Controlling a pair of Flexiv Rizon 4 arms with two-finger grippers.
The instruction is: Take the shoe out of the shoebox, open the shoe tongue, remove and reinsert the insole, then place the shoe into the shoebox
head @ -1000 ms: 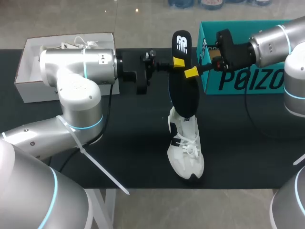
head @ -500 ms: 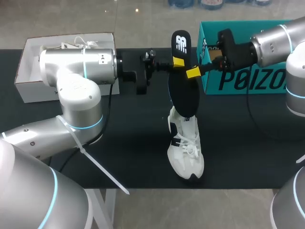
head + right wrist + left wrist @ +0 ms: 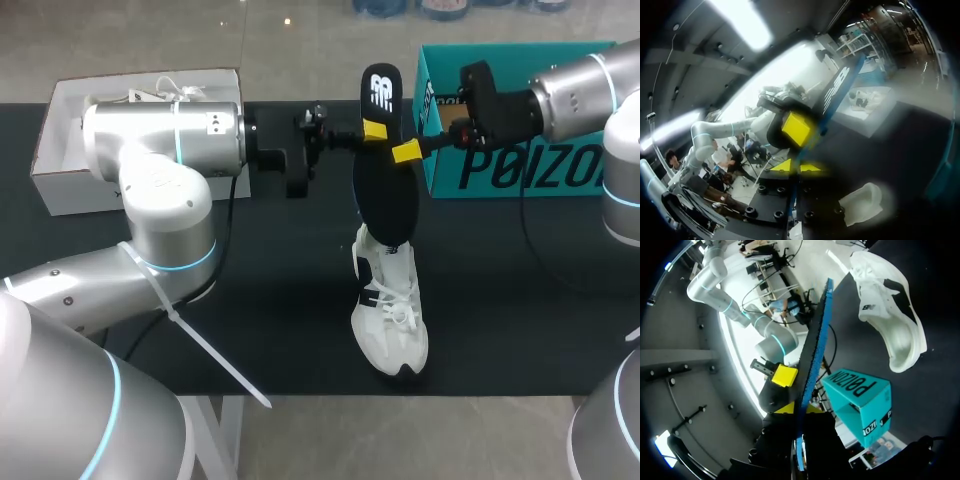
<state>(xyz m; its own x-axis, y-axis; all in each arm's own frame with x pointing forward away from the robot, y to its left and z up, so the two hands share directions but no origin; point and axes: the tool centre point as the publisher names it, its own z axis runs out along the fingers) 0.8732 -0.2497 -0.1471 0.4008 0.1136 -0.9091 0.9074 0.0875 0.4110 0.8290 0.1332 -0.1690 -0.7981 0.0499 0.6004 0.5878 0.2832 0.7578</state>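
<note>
The black insole (image 3: pixel 385 190) hangs upright in the air above the table's middle, its lower tip over the heel opening of the white shoe (image 3: pixel 390 320). My left gripper (image 3: pixel 373 130) is shut on the insole's upper part from the left. My right gripper (image 3: pixel 405 152) is shut on its right edge just below. In the left wrist view the blue-edged insole (image 3: pixel 815 350) runs out from between my left gripper's (image 3: pixel 800 409) tips, with the shoe (image 3: pixel 890 325) lying beyond it. In the right wrist view the insole (image 3: pixel 840 90) rises from my right gripper (image 3: pixel 797 166).
The teal shoebox (image 3: pixel 500 170) stands upright at the back right, close behind my right wrist. A white open box (image 3: pixel 60 190) with white laces inside sits at the back left. My left arm's big elbow spans the table's left half.
My right gripper and wrist have slid slightly to the right along the insole's edge. The insole, shoe and left arm have stayed put.
</note>
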